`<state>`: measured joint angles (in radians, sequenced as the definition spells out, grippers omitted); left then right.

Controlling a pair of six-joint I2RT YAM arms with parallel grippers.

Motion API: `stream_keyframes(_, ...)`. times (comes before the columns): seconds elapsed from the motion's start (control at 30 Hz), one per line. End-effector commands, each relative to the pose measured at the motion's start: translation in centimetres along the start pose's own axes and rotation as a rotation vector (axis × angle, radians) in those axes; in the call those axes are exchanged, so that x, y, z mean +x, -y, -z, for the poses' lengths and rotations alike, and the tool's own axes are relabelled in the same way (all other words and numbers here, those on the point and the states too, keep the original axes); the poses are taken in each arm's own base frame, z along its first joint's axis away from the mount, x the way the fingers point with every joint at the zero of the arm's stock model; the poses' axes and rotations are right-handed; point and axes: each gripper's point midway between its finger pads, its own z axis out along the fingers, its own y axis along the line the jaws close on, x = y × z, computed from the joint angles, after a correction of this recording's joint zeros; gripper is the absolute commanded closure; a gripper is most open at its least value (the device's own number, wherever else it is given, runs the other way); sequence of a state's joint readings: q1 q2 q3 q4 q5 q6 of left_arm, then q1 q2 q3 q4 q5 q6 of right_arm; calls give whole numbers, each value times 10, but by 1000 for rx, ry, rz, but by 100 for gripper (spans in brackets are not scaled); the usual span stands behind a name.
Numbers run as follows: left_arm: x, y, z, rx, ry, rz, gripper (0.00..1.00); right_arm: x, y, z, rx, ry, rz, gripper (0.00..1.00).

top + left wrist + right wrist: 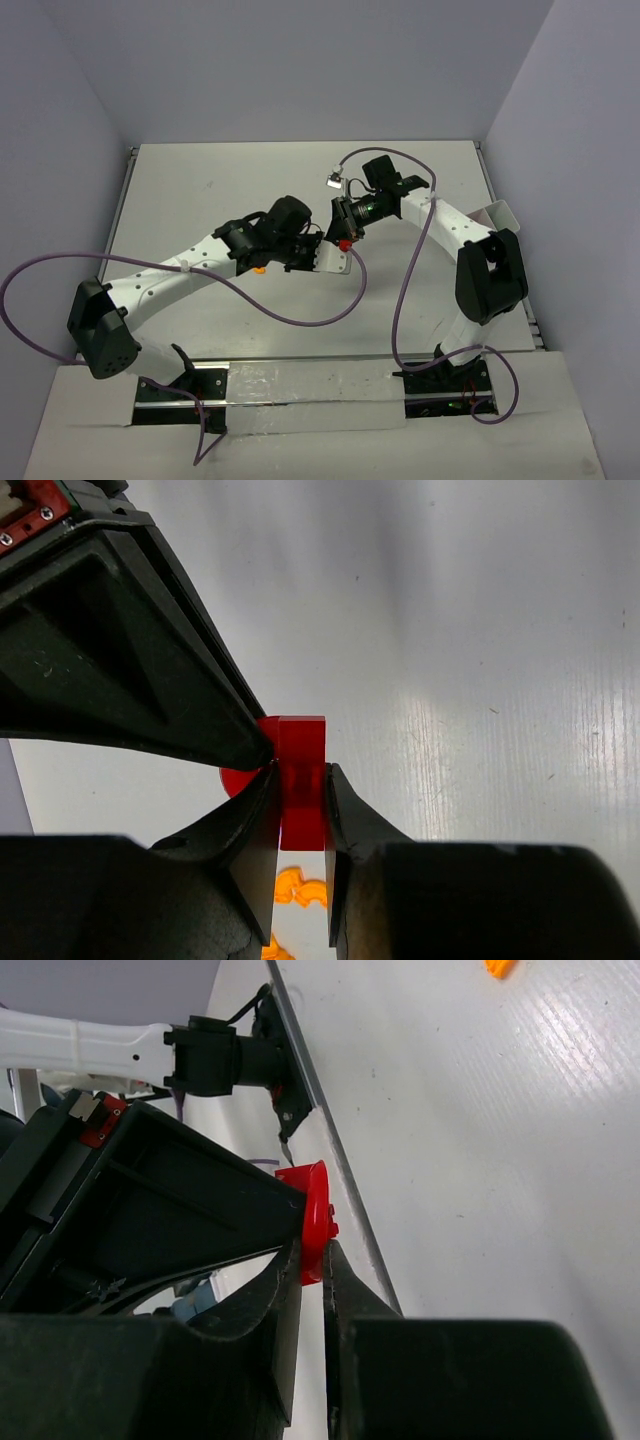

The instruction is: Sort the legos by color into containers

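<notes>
Most of the action is hidden where the two arms meet at mid-table. From above, only a red speck (343, 243) shows between the tips of the left gripper (306, 252) and the right gripper (346, 230), and I cannot tell whether it is one piece or two.

In the left wrist view, the left gripper's fingers (345, 820) are pressed tight on a red translucent rectangular plastic brick (302, 770), held above the white table (200, 180). Small orange plastic bricks (300, 890) lie on the table below, partly cut off by the fingers.

In the right wrist view, the fingers pinch a red plastic piece with a round rim (315, 1222). It is seen edge-on and its kind is unclear.

From above, a flat white mounting plate on the left gripper's wrist shows beside the two tips. A white bin (497, 213) stands at the right table edge, its near part behind the right arm. The widest bare stretch of table lies to the far left.
</notes>
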<state>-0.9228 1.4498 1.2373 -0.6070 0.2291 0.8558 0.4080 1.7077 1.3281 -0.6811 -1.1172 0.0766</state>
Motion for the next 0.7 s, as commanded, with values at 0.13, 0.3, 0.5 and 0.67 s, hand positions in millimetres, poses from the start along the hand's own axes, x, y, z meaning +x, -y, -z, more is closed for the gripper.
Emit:
stream_keyframes(0.13,-10,-14,6,-69,23,3,23,-4,-11,8,-12,23,74,100)
stream_keyframes(0.3,-20,-30,30,-126,47,47,1,1,6,15,64,30,54,100)
stream_keyframes(0.5,-32,-51,66,-195,115,189,1,3,22,22,121,39,53,100)
stream_keyframes(0.67,-4,-75,82,-321,120,437,1,-2,25,42,133,90,43,100)
